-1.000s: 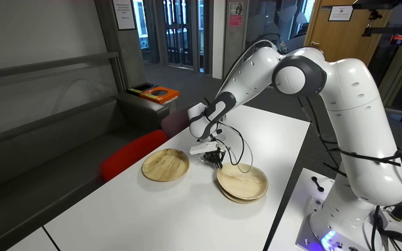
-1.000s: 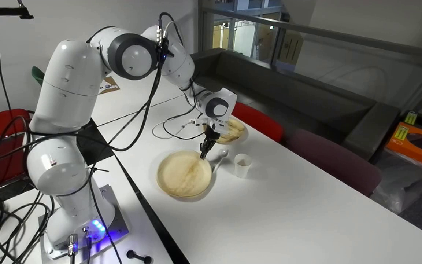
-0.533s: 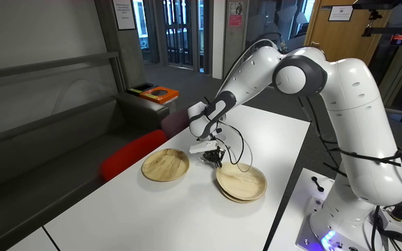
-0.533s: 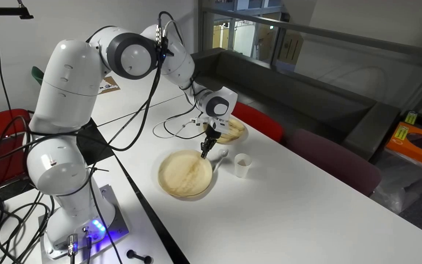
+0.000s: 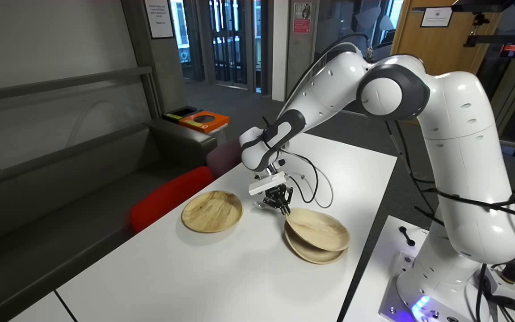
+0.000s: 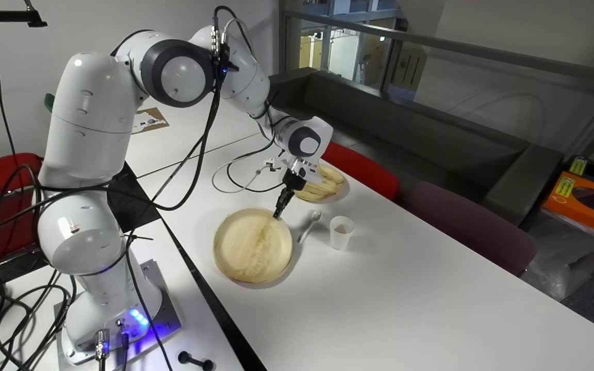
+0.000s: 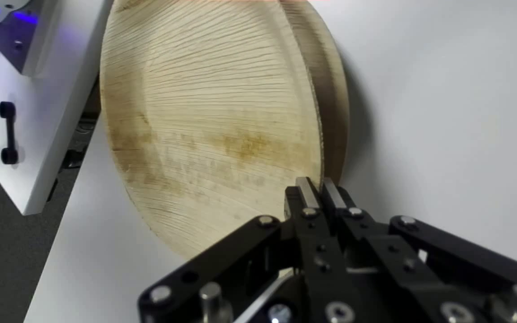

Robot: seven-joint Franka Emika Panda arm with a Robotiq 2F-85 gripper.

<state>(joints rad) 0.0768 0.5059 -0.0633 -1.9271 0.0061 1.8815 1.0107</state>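
My gripper [image 7: 319, 185] is shut on the rim of a pale wooden plate, the upper plate [image 7: 222, 112], in the wrist view. The gripper also shows in both exterior views [image 5: 285, 211] [image 6: 277, 214]. The upper plate [image 5: 319, 228] is tilted, its gripped edge raised. A lower plate [image 5: 313, 256] lies on the table under it and is mostly covered; its edge shows in the wrist view [image 7: 335, 96]. In an exterior view the upper plate [image 6: 253, 245] hides nearly all of the lower plate.
Another wooden plate [image 5: 213, 211] lies near the table's sofa side. A clear spoon [image 6: 309, 225] and a white cup [image 6: 341, 232] stand close to the gripper in an exterior view. A red chair [image 5: 170, 197] is at the table [image 5: 186, 277] edge. Cables hang from the arm.
My gripper has moved slightly toward the robot's base, carrying the upper plate's rim up. The upper plate is more tilted, more of the lower plate shows, and the lower plate has shifted slightly.
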